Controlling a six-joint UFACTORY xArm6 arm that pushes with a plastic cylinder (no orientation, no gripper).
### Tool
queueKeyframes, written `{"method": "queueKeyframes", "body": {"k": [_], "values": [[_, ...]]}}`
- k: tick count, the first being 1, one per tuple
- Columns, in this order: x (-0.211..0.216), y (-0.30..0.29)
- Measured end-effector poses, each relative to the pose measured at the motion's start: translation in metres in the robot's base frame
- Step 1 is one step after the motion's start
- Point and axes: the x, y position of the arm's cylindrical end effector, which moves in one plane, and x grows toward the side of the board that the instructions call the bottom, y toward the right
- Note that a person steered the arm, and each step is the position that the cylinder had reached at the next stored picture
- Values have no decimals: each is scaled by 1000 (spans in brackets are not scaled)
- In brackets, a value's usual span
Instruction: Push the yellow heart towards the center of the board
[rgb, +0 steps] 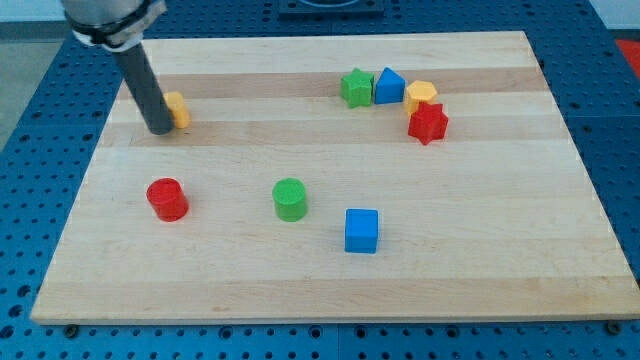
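The yellow heart (178, 109) lies near the board's upper left, partly hidden behind my rod. My tip (160, 131) rests on the board right at the heart's left side, touching or nearly touching it. The heart is well to the left of and above the board's middle.
A red cylinder (167, 199), a green cylinder (290, 199) and a blue cube (361, 231) sit in the lower half. A green star (355, 87), a blue block (389, 86), a yellow block (421, 96) and a red star (427, 123) cluster at upper right. The wooden board (500, 250) lies on a blue perforated table.
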Motion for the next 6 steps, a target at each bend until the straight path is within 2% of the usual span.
{"method": "queueKeyframes", "body": {"k": [1, 2, 3, 4, 6], "values": [[0, -17], [-11, -59], [-27, -66], [-28, -30], [-28, 91]]}}
